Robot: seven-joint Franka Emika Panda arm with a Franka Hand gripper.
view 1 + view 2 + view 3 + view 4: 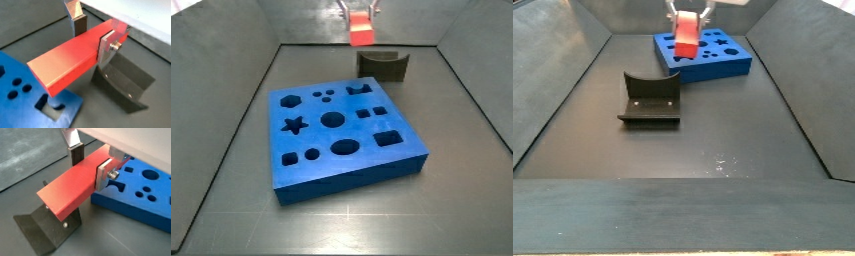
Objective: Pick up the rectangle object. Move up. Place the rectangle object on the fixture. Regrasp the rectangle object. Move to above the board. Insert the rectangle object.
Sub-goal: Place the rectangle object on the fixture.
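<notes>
Fingers: the silver plates (107, 47) of the gripper (90, 162) pinch the bar from both sides, one plate flat against each long face.
Rectangle object: the red-orange rectangle object (67, 62) juts out level from between the plates, its square end free; in both side views it hangs in the air (361, 35), touching nothing below.
Fixture: the dark fixture (649, 98) sits on the floor below the held bar, its notch empty.
Board: the blue board (342, 133) lies flat just beside the fixture, every cut-out unfilled.
</notes>
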